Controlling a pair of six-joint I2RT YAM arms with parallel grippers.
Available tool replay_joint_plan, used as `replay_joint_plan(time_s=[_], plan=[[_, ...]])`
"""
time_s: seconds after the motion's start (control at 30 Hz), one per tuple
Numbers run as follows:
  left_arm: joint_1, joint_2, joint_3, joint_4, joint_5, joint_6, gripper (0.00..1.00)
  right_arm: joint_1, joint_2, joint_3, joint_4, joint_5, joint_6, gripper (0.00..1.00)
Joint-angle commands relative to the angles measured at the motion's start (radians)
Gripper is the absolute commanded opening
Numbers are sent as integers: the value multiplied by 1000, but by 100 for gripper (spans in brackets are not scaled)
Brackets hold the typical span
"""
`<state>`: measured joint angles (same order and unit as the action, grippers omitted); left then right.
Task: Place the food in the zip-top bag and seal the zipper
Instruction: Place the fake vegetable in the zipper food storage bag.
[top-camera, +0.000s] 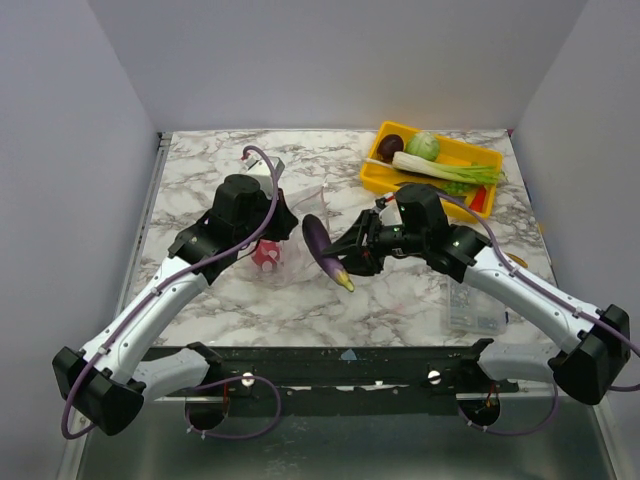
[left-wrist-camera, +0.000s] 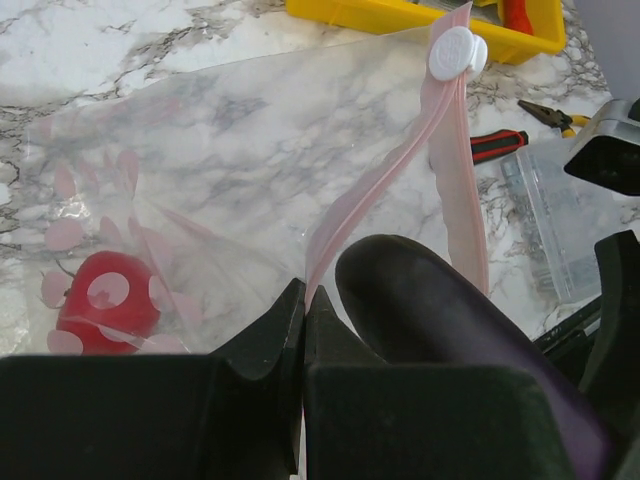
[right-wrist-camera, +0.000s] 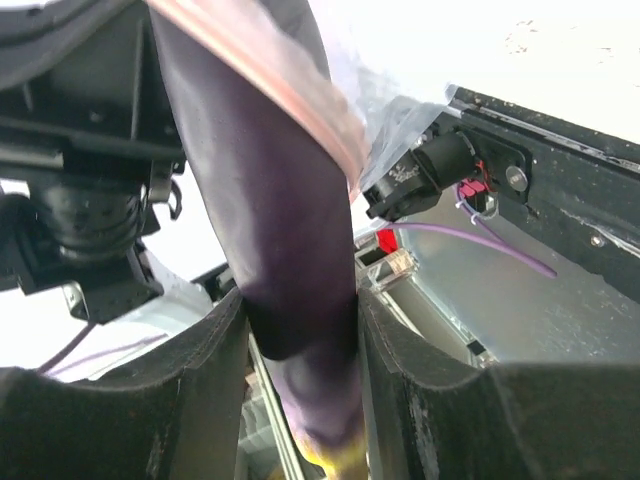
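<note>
At 4 o'clock, nearest me on the marble surface (top-camera: 400, 300), lies a clear compartment box (top-camera: 475, 310); I cannot make out what is in it. Near the centre my right fingers (top-camera: 352, 260) are clamped around a dark purple eggplant (top-camera: 322, 245). Its rounded end points toward 11 o'clock, between the two lips of the zip-top bag (left-wrist-camera: 230, 150). My left fingers (left-wrist-camera: 285, 340) are pinched tight on the zipper (left-wrist-camera: 400, 170), with its white slider (left-wrist-camera: 456, 52) at the strip's far end. Inside the bag lies the red ball-like toy (left-wrist-camera: 105, 300). Farthest, at 1 o'clock, the yellow tray (top-camera: 372, 178) holds a dark purple round toy (top-camera: 390, 146), a green leafy one (top-camera: 423, 146) and the leek (top-camera: 440, 168).
</note>
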<state>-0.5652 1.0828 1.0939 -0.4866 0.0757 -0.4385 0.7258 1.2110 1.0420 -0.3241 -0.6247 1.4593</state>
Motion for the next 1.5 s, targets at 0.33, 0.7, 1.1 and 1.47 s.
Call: replay_joint_plan(time_s=[0.33, 0.7, 1.1, 1.47], plan=[[-5, -56, -21, 78, 59, 7, 0, 6, 165, 104, 49, 200, 108, 10], [-5, -93, -40, 80, 56, 20, 0, 34, 341, 357, -185, 238, -166, 77], [-5, -93, -42, 73, 56, 29, 0, 45, 289, 472, -461, 495, -503, 79], [1, -73, 6, 59, 55, 29, 0, 126, 347, 491, -326, 690, -708, 68]])
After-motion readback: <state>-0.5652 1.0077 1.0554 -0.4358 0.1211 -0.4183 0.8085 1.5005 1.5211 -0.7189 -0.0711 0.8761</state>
